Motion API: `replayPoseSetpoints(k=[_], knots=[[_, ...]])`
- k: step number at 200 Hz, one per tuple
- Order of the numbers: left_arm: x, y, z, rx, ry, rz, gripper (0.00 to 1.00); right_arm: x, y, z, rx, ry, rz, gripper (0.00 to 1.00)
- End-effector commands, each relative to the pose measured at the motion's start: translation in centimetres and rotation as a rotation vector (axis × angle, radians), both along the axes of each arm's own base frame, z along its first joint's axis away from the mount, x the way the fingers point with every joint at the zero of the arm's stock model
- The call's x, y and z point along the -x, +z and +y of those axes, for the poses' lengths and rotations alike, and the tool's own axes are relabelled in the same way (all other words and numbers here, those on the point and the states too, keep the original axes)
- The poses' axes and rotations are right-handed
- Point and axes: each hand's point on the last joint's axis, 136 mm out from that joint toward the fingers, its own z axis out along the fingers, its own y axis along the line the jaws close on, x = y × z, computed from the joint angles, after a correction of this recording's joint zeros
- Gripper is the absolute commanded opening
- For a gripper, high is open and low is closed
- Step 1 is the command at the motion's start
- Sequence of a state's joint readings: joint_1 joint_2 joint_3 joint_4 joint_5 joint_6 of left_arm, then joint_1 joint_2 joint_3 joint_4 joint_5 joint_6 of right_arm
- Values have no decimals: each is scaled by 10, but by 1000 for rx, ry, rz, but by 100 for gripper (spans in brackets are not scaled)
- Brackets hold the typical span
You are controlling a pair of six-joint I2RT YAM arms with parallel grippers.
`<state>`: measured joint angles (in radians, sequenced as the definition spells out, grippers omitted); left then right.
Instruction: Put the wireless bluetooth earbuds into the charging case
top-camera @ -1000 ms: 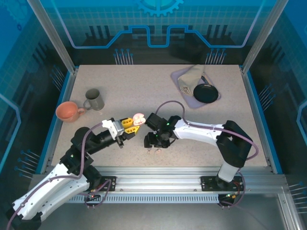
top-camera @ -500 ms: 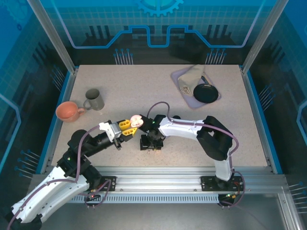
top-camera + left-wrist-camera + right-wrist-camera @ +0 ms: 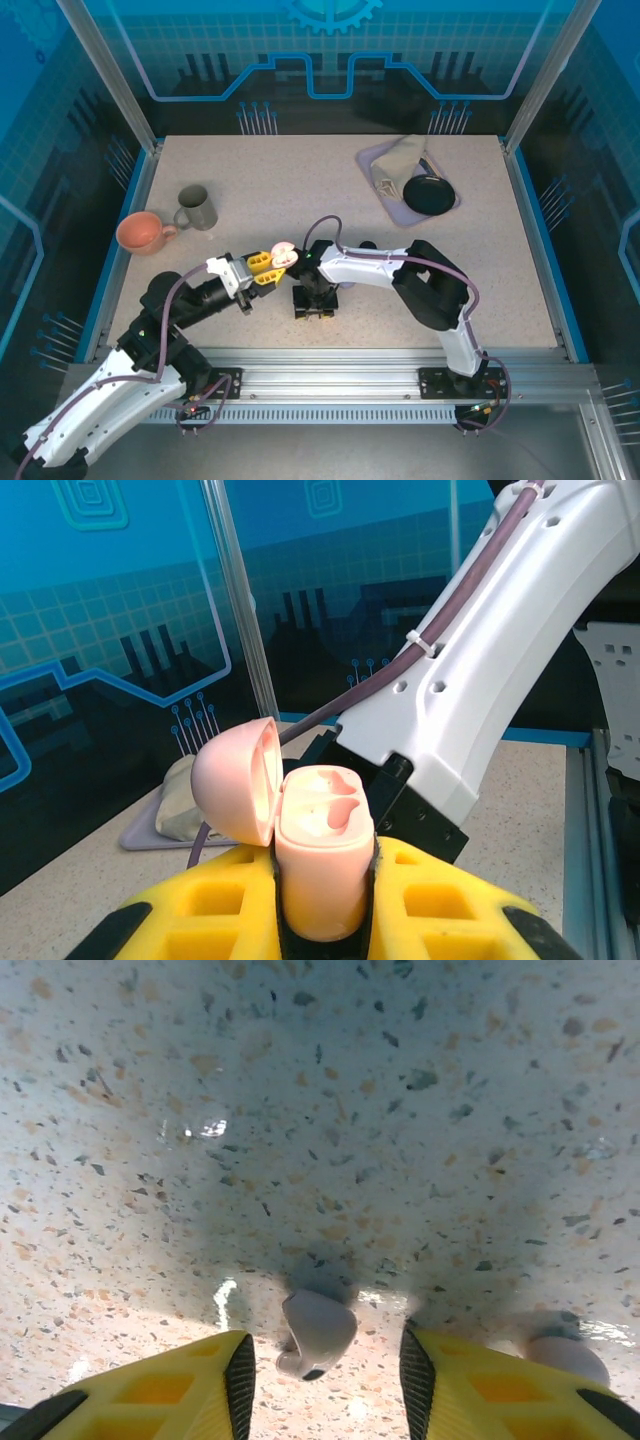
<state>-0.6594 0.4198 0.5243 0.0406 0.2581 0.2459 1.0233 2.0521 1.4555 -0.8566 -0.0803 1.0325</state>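
My left gripper (image 3: 262, 267) is shut on the pale pink charging case (image 3: 285, 255), held above the table near the centre. In the left wrist view the case (image 3: 322, 850) stands upright between the yellow fingers, lid hinged open to the left and both sockets empty. Just right of it, my right gripper (image 3: 313, 305) points straight down at the table. In the right wrist view a pale earbud (image 3: 318, 1330) lies on the speckled surface between the open fingers (image 3: 322, 1365), with a gap on each side. A second pale earbud (image 3: 570, 1358) lies just outside the right finger.
An orange cup (image 3: 140, 232) and a grey mug (image 3: 197, 207) stand at the left. At the back right a lavender tray (image 3: 372, 160) holds a folded cloth (image 3: 402, 158) and a black round dish (image 3: 428, 194). The right arm's white link passes close behind the case (image 3: 480, 670).
The right gripper has moved left and down to the table, over the earbud, and its jaws have narrowed. The left gripper with the case has barely moved.
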Motion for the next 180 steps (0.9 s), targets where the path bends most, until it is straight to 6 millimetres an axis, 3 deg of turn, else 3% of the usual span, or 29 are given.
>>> replayPoseSetpoints(k=[1, 89, 180], knots=[[4, 3, 1, -7, -4, -30, 0, 4, -3, 0, 54, 0, 12, 44], [5, 2, 3, -8, 3, -40, 0, -11, 6, 2, 65, -8, -50, 42], [4, 2, 3, -11, 7, -36, 0, 5, -12, 3, 48, -10, 28, 38]])
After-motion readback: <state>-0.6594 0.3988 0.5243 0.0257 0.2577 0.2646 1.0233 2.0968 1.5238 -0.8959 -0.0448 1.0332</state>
